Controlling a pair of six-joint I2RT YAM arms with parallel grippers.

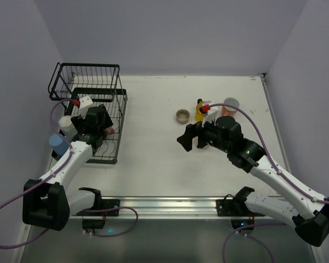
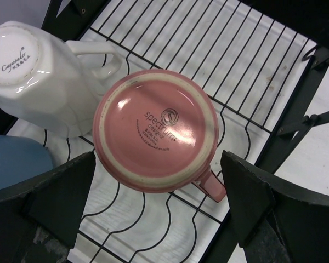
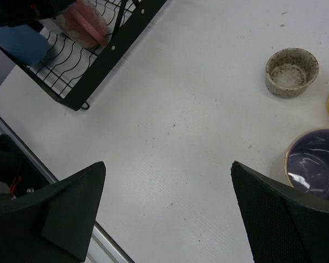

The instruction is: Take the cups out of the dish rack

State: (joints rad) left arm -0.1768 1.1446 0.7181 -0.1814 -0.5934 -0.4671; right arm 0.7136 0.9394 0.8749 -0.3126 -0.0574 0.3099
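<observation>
The black wire dish rack (image 1: 91, 65) stands at the far left. On its lower tray (image 2: 247, 71) a pink mug (image 2: 156, 131) sits upside down, handle toward the lower right. A white mug (image 2: 30, 71) sits upside down beside it, and a light blue cup (image 2: 13, 159) shows at the left edge. My left gripper (image 2: 159, 181) is open just above the pink mug, one finger on each side, not touching it. My right gripper (image 3: 167, 164) is open and empty over bare table at mid table (image 1: 191, 138).
A beige speckled cup (image 1: 182, 115), a yellow cup (image 1: 199, 109) and a salmon-orange cup (image 1: 230, 106) stand on the table, far right of the rack. The right wrist view shows a tan-rimmed cup with a bluish inside (image 3: 315, 164) near my right finger. A metal rail (image 1: 164, 204) runs along the near edge.
</observation>
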